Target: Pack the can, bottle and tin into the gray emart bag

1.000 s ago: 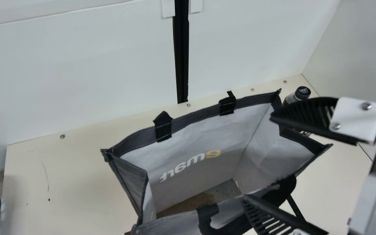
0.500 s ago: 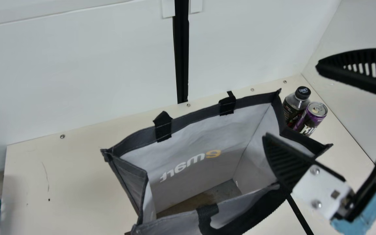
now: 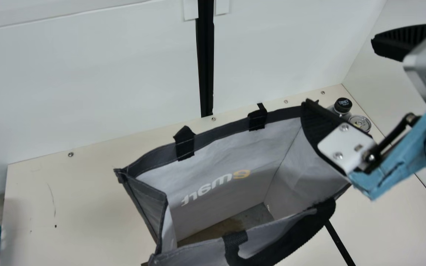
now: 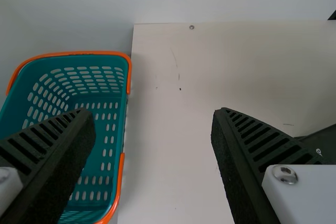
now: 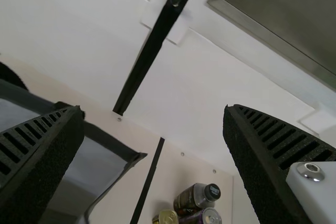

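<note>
looking in the main view, see the gray emart bag (image 3: 305, 173) upright on the table (image 3: 87, 207), mouth open and facing up. find the right gripper (image 3: 340, 70) at the bag's far right corner, fingers spread wide apart with nothing between them. see the lower finger overlap the bag's rim there, and the upper one stand out in front of the white wall (image 3: 279, 44); cannot tell from here whether the lower one touches the rim.

just outside that same corner, find the bottle (image 3: 343, 105) and the can (image 3: 360, 123) upright on the table, partly hidden behind the lower finger. in the right wrist view, see both again, close together, with the gold tin (image 5: 165, 217) just beside them, also on the table and outside the bag. spot a black strip (image 5: 147, 182) on the table between them and the bag.

looking down into the bag, see a gray and brownish bottom (image 3: 242, 221) and mirrored lettering on the inner wall. follow a black handle (image 3: 290, 238) along the near rim.

in the left wrist view, find the left gripper (image 4: 153, 113) open too, fingers well apart, nothing held. see a teal basket (image 4: 107, 129) with orange handles beside the table's edge.
</note>
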`<action>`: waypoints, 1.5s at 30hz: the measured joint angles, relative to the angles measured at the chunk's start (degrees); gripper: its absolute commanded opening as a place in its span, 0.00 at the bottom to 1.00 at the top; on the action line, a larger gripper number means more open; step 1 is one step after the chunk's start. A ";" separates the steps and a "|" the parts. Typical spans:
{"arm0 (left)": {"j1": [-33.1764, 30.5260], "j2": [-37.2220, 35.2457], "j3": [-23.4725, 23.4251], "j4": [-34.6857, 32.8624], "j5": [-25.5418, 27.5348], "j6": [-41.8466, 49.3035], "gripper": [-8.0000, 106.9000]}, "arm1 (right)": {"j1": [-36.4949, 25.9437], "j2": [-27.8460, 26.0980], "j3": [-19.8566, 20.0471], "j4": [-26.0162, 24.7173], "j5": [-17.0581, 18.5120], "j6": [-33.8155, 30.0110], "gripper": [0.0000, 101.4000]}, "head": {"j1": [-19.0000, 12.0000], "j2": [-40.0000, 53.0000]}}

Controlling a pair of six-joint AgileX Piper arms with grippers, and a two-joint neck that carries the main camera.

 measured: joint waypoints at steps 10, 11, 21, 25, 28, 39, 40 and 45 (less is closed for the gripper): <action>0.00 0.00 0.00 0.00 0.00 0.00 0.85 | -20.69 7.27 -3.86 15.31 -0.10 -9.09 0.90 | 0.00 0.00; 0.00 0.00 0.00 0.00 0.00 0.00 0.85 | -23.00 7.96 -3.86 17.14 -0.11 -10.00 0.90 | 0.00 0.00; 0.00 0.00 0.00 0.00 0.00 0.00 0.85 | -40.40 12.03 -1.10 29.49 -0.11 -17.80 0.90 | 0.00 0.00; 0.00 0.00 0.00 0.00 0.00 0.00 0.85 | -43.60 12.77 0.33 29.86 -0.11 -17.80 0.90 | 0.00 0.00; 0.00 0.00 0.00 0.00 0.00 0.00 0.85 | -44.40 12.90 1.48 29.26 -0.14 -17.00 0.90 | 0.00 0.00; 0.00 0.00 0.00 0.00 0.00 0.00 0.85 | -44.21 12.28 8.05 25.43 -0.06 -12.53 0.90 | 0.00 0.00; 0.00 0.00 0.00 0.00 0.00 0.00 0.85 | -44.21 12.29 8.67 25.22 -0.06 -12.07 0.90 | 0.00 0.09; 0.00 0.00 0.00 0.00 0.00 0.00 0.85 | -44.29 11.81 11.68 23.73 -0.05 -11.10 0.90 | 0.00 0.00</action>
